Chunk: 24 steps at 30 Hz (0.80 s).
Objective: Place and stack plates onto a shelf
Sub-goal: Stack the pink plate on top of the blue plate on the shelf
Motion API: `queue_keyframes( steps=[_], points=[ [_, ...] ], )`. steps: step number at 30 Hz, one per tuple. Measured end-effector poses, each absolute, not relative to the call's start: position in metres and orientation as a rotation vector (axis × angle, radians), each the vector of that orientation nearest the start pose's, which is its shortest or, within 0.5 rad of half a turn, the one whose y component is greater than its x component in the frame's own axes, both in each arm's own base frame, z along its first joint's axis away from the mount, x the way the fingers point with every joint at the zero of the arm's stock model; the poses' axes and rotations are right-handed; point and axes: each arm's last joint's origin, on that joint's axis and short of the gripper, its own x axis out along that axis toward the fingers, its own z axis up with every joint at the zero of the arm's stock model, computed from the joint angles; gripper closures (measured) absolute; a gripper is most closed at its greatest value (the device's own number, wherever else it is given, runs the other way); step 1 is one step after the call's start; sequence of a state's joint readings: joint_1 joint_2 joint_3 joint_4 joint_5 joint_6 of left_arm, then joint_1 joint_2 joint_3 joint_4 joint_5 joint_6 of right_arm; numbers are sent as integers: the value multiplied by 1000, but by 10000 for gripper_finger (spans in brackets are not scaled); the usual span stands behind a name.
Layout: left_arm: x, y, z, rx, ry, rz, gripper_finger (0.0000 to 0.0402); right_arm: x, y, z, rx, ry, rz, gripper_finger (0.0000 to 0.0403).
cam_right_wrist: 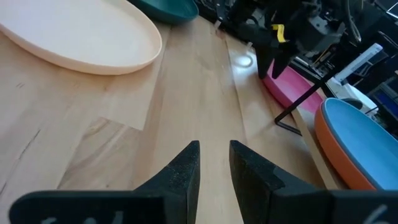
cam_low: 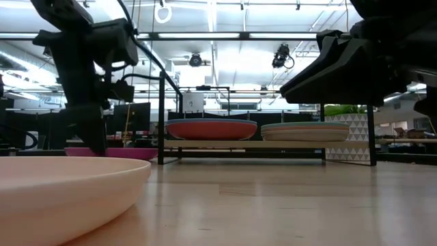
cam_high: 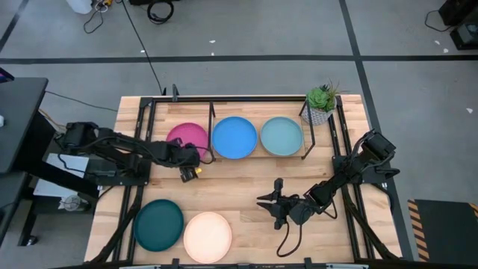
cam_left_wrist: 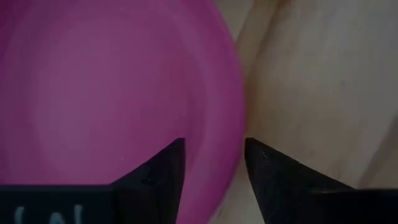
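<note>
Two dark fingers (cam_left_wrist: 155, 171) of the left gripper (cam_high: 196, 158) are seen spread apart astride the rim of the pink plate (cam_high: 184, 137), with clear space on both sides and nothing clamped. That plate is laid on the table (cam_high: 239, 194) at the left end of the shelf (cam_high: 258, 154), partly beneath the left arm.

The right gripper (cam_high: 267, 202) is held low over bare wood at mid-table; its fingers (cam_right_wrist: 186, 171) are parted by a narrow gap and nothing is held between them.

On the shelf board, a blue plate (cam_high: 234, 137) is stacked upon an orange plate (cam_low: 212, 130), and beside it a light blue plate (cam_high: 281, 137) is set atop another stack, whose lower colours cannot be told. At the near edge of the table, a dark teal plate (cam_high: 158, 224) and a cream plate (cam_high: 208, 236) are placed side by side. A small potted plant (cam_high: 321, 102) is stood at the right end of the shelf.
</note>
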<state>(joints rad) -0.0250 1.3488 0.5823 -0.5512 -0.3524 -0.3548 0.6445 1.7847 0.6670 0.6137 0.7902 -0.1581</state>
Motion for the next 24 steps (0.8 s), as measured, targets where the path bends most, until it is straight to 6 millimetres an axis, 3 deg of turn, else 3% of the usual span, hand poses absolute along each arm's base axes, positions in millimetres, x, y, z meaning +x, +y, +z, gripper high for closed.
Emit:
queue_keyframes(
  steps=[3,9,14,24],
  points=[
    [204,5,140,-48,1241,506,267,264,172,125,-488,392,-113,310],
    [204,5,141,-84,1240,516,383,264,172,125,-487,392,-113,310],
    [206,5,149,-123,1271,511,385,264,172,125,-487,393,-113,310],
    [224,2,212,-87,1253,481,385,263,172,124,-486,398,-113,310]
  ],
)
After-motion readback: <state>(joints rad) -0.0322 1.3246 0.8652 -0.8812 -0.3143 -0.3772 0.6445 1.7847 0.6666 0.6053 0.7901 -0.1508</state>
